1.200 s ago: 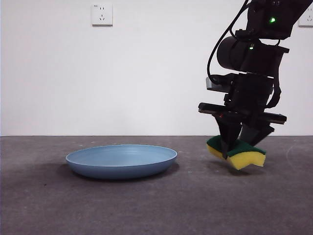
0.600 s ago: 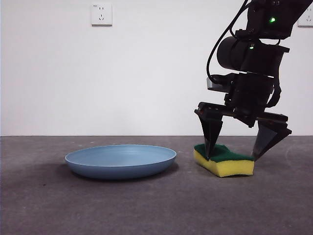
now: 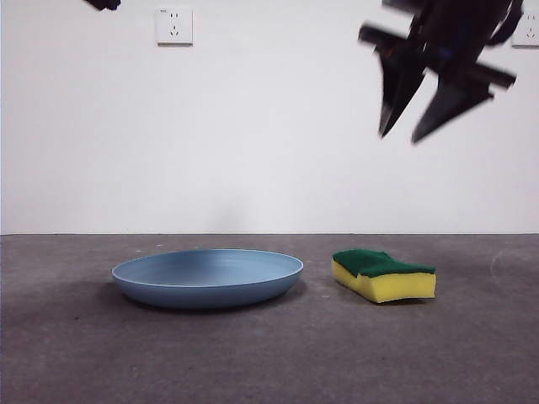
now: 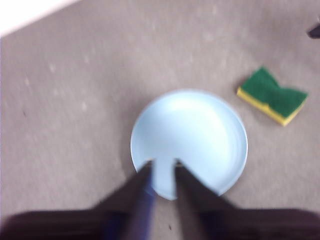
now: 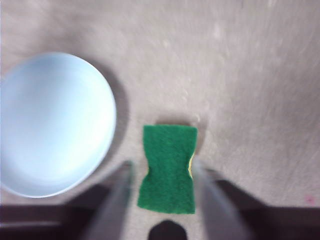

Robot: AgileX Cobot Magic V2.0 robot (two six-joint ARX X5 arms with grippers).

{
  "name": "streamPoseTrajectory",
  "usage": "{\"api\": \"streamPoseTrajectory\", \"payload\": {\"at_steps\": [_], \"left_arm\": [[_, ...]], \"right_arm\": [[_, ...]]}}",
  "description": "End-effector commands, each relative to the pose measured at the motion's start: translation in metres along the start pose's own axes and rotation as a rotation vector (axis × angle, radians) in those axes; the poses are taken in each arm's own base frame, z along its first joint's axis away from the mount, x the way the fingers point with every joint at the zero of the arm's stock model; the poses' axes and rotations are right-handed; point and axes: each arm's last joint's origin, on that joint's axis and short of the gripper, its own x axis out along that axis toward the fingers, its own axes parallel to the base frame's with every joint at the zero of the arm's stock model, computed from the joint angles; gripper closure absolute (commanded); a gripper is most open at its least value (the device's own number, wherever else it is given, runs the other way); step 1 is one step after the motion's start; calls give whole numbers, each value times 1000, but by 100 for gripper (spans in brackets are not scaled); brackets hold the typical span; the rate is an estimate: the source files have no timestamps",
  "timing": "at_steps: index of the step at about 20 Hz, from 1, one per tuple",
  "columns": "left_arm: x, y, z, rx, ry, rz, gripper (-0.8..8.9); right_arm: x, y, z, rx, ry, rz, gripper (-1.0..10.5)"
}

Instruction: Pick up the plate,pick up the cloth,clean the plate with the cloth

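A: Up high we go. The right claw [image 3: 411,126] hangs well above the desk [image 3: 269,353] in the front view, blurred, its two black jaws spread apart and gripping nothing.

B: And the cloth [image 3: 384,274], where is it?

A: Flat on the desk, green scouring side up, yellow below, lying free. It sits just beside the plate [image 3: 208,277], a small gap between them, not touching.

B: What does the right wrist camera give us?

A: It looks straight down on the cloth [image 5: 168,168], framed between the right claw's [image 5: 162,172] parted jaws but far beneath them. The plate [image 5: 52,123] lies off to one side of it.

B: And the other arm?

A: In the front view, only a black tip at the top corner. From its wrist camera, the left claw [image 4: 162,164] is above the plate [image 4: 189,143], looking down near its rim. The jaws stand a little apart with nothing between them, though the picture is blurred.

B: The plate itself?

A: Light blue, resting level on the grey desk. A wall socket [image 3: 173,25] shows on the white wall behind.
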Motion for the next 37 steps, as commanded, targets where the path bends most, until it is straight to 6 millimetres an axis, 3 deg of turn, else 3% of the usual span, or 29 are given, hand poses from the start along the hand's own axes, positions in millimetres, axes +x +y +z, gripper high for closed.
{"api": "streamPoseTrajectory", "payload": {"at_steps": [1, 4, 7, 11, 14, 19, 27, 29, 33, 37], "left_arm": [[-5, 1, 0, 16, -43, 6, 822], [-12, 3, -14, -1, -155, 39, 822], [-12, 4, -52, -51, -216, 110, 822], [-9, 4, -116, -167, -300, 138, 822], [-7, 1, -150, -212, -354, 78, 822], [-5, 0, -158, -305, -308, 58, 814], [4, -1, -161, -287, -229, 72, 814], [3, -1, -162, -196, -213, 101, 814], [-9, 9, -171, -204, -229, 134, 814], [-20, 28, -178, -321, -287, 289, 814]], "right_arm": [[-19, 6, -6, -34, -60, 18, 955], [-50, 16, -24, -71, -198, 52, 955], [-68, 22, -53, -101, -319, 86, 955], [-74, 21, -103, -112, -388, 29, 955], [-70, 18, -133, -116, -365, 42, 954], [-70, 16, -142, -103, -284, 31, 946], [-70, 16, -142, -103, -285, 31, 946], [-70, 16, -142, -103, -286, 31, 946], [-70, 16, -142, -103, -286, 32, 946], [-70, 16, -142, -103, -286, 31, 946]]}}
